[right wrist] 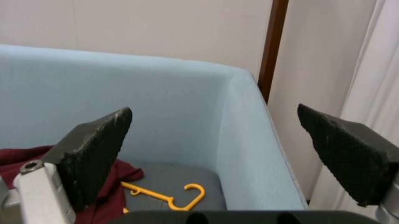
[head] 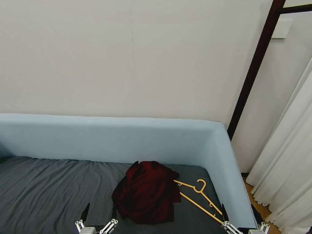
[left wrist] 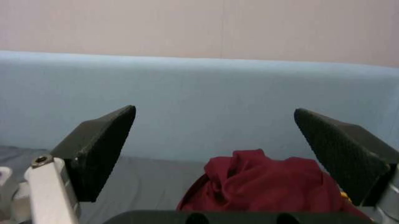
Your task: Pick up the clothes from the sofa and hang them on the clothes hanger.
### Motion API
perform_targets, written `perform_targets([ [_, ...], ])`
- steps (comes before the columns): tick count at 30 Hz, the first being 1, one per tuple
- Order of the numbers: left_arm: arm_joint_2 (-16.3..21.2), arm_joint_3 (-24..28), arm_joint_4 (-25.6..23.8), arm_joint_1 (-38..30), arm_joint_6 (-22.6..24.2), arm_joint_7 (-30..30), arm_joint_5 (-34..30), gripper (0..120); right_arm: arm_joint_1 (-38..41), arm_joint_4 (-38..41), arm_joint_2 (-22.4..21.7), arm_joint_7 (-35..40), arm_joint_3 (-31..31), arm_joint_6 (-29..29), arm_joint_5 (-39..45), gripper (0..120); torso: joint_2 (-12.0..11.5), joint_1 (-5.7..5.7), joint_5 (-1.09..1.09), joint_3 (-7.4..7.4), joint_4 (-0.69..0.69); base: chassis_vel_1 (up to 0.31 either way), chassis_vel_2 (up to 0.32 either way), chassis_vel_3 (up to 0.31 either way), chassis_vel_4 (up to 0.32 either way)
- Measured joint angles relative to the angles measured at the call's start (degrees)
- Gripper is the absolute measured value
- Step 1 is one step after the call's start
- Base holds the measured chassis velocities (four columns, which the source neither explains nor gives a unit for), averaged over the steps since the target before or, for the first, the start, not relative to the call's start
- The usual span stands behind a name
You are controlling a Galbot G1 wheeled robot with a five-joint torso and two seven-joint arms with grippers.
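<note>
A crumpled dark red garment (head: 146, 191) lies on the grey sofa seat (head: 48, 190), near the sofa's right end. A yellow plastic hanger (head: 200, 195) rests flat just to its right. My left gripper (head: 100, 214) is at the bottom edge, just left of the garment and in front of it; its jaws stand open and empty, with the garment (left wrist: 262, 186) ahead of them. My right gripper (head: 239, 219) sits at the bottom right beside the sofa arm, open too, with the hanger (right wrist: 168, 198) and a bit of red cloth (right wrist: 109, 191) beyond it.
The light blue sofa back (head: 112, 139) and right arm (head: 226, 170) wall in the seat. A dark brown rack pole (head: 253, 68) rises behind the sofa's right corner. White curtains (head: 287, 165) hang on the right. The seat's left part is bare.
</note>
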Motion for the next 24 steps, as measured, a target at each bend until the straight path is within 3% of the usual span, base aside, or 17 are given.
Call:
perform_targets([
  [15,0.1,0.3,0.3,0.0,-0.2,0.0,0.6,100,-0.8,1.9,-1.1,0.8,-1.1,-4.2,2.6,100,0.0,0.00,0.00,0.00,0.00,0.000,0.000,0.000,0.000],
  [24,0.5,0.2,1.0,-0.1,-0.5,-0.2,0.5,100,1.3,4.9,-12.8,5.0,-3.7,-19.0,17.3,100,0.0,0.00,0.02,0.00,0.01,0.000,0.000,0.000,0.000],
])
